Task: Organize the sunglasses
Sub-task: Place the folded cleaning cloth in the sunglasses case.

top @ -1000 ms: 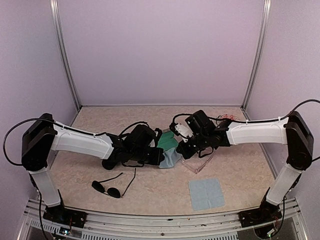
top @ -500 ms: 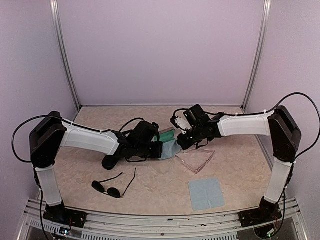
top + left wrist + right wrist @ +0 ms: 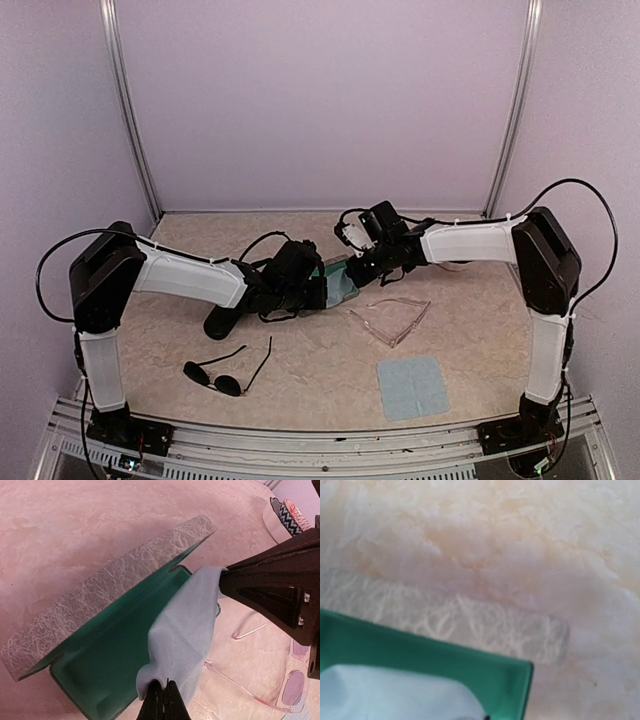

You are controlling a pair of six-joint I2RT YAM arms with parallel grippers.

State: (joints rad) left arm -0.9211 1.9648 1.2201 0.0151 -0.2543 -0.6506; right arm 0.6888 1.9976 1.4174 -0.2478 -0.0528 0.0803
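Your right pincer (image 3: 225, 580) has pulled back toward 11 o'clock over the past second. It no longer hangs over the clear-framed sunglasses (image 3: 392, 318), which now lie fully exposed on the surface (image 3: 480, 310). The right arm's elbow has swung rearward with it, and the left arm has edged toward the middle.

Between the two arms, a pale blue cloth (image 3: 185, 625) stretches above the open grey case (image 3: 100, 605) and its teal lining (image 3: 115, 665). Your left pincer (image 3: 164, 695) is clenched on the cloth's lower edge, fingers pressed together. The left wrist camera shows your right pincer grasping the opposite corner.

The clear-framed sunglasses sit unfolded at 4 o'clock from the case, near it but apart, in much the same spot as a second ago. The dark-lensed sunglasses (image 3: 222, 376) have not moved and rest with arms open at 7 o'clock, well apart from the case. Neither pair is held.

A black oval case (image 3: 218, 322) lies at 8 o'clock beneath the left arm. A second blue cloth (image 3: 413, 387) lies flat at 5 o'clock.

A zigzag-patterned item (image 3: 287, 512) shows at the left wrist camera's 1 o'clock, its print too small to read.
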